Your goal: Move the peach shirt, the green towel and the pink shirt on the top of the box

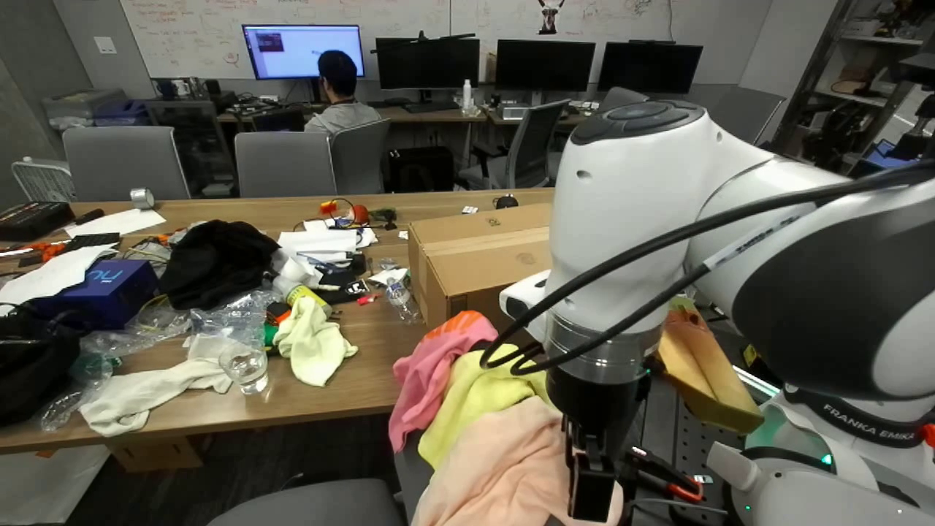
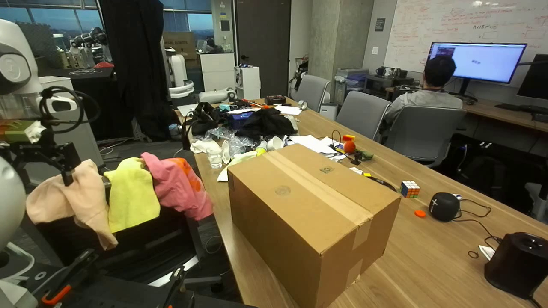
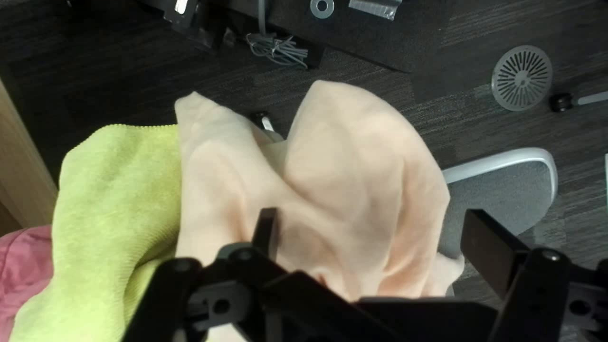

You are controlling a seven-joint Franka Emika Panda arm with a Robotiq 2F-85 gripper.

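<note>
Nearest, beneath the white robot arm (image 1: 621, 183), the black two-fingered claw (image 3: 371, 230) hangs over the limp, pale peach-tan shirt (image 2: 90, 194), its jaws wide apart with nothing clamped (whether it brushes the cloth, I cannot tell). The shirt drapes the arm's end of what looks like a grey fabric chair back (image 1: 410, 475); touching it, midway along the top edge, hangs the soft lime-green towel (image 2: 132, 194), and the saturated salmon-pink shirt (image 2: 177, 184) covers the far end, beside the wooden surface (image 2: 428, 256). None of the three is on the long brown cardboard box (image 2: 299, 192), which stands along the surface's edge facing the chair.

The step in hand seems to be picking up the peach shirt: the claw should sink around a fold, close, then lift high enough for the hanging cloth to clear the box's upper edge. The neighbouring towel could get dragged along.

Farther along that edge, a clear drinking glass (image 1: 252, 374) and a smaller pale yellow-green cloth (image 1: 310, 340) sit well off the likely path; a crumpled black cloth (image 1: 219, 263) lies beyond them.
</note>
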